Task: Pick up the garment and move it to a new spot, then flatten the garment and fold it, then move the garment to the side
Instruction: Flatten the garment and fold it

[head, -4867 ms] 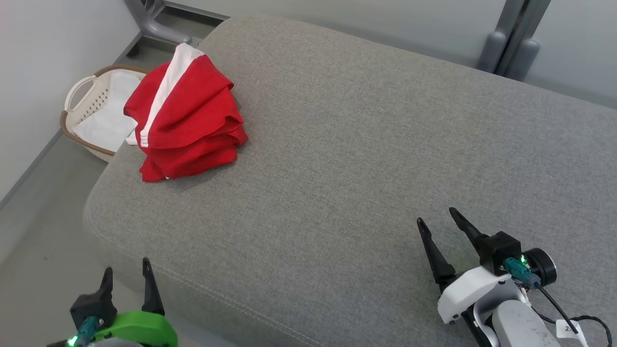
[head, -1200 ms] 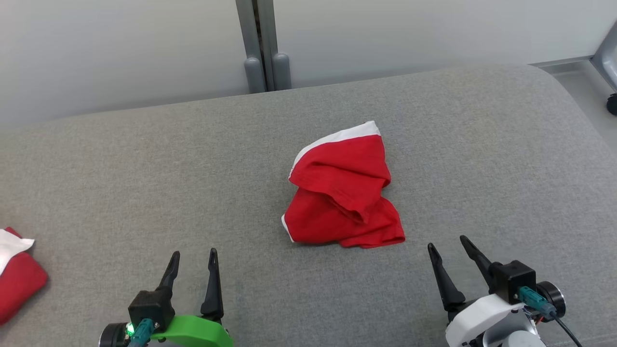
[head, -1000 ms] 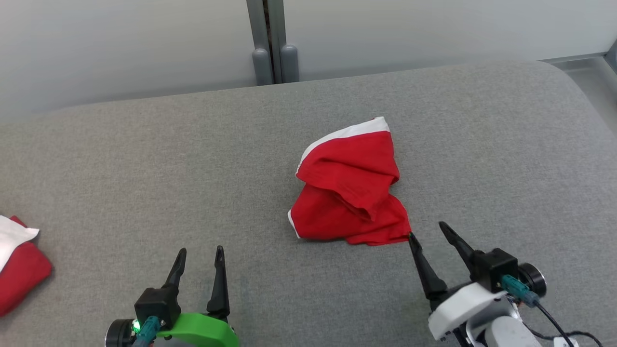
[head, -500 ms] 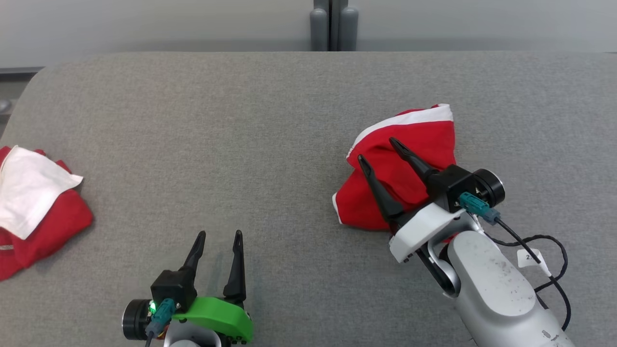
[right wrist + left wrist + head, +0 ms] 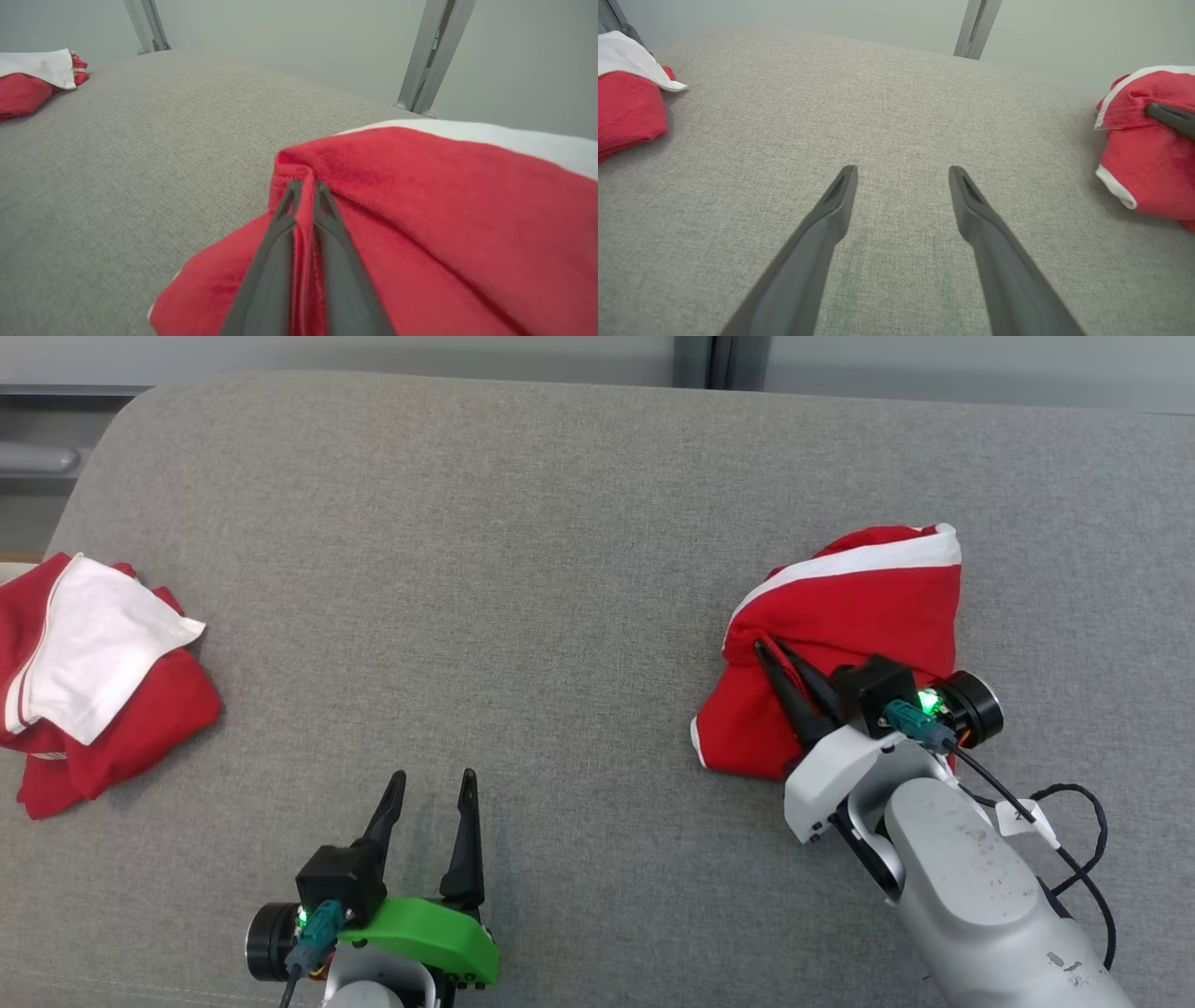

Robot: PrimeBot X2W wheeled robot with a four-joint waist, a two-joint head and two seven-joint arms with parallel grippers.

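Right tool [image 5: 766, 646] has clamped onto the garment [image 5: 859, 607] (arm [image 5: 971, 877] hides its near edge); left tool [image 5: 433, 775] spread.

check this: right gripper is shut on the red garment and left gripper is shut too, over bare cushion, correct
No: the left gripper is open over bare cushion, as the left wrist view shows. The right gripper is shut on the red garment.
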